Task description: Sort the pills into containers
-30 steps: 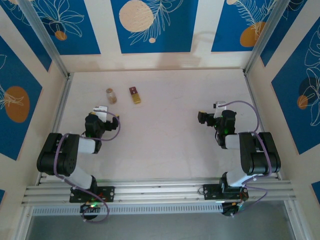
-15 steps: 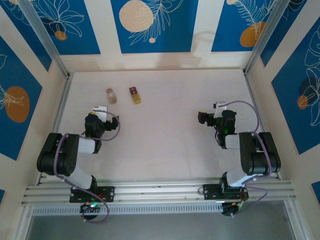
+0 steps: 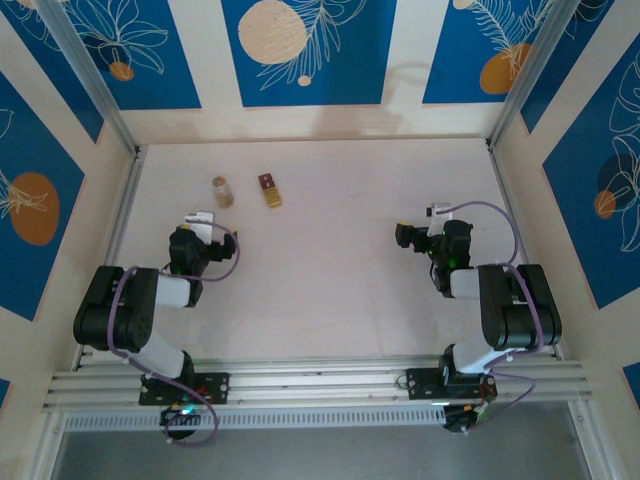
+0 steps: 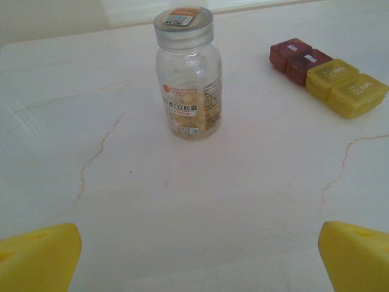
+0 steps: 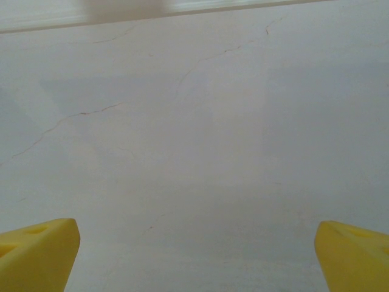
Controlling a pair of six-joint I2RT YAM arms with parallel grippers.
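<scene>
Pale marbled table (image 3: 330,250) is walled on three sides, with wide room mid-surface. The pill bottle (image 4: 186,73) stands upright and capped just ahead of the left gripper (image 4: 197,258), whose jaws gape, holding nothing (likely lined up for a grasp). The containers (image 4: 328,76), joined dark red and yellow boxes, sit near the bottle's right. Well apart, the right gripper (image 5: 194,258) hangs equally wide.

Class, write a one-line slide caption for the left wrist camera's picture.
Open left claw faces an upright, capped pill bottle; joined dark red and yellow containers sit farther right.
</scene>
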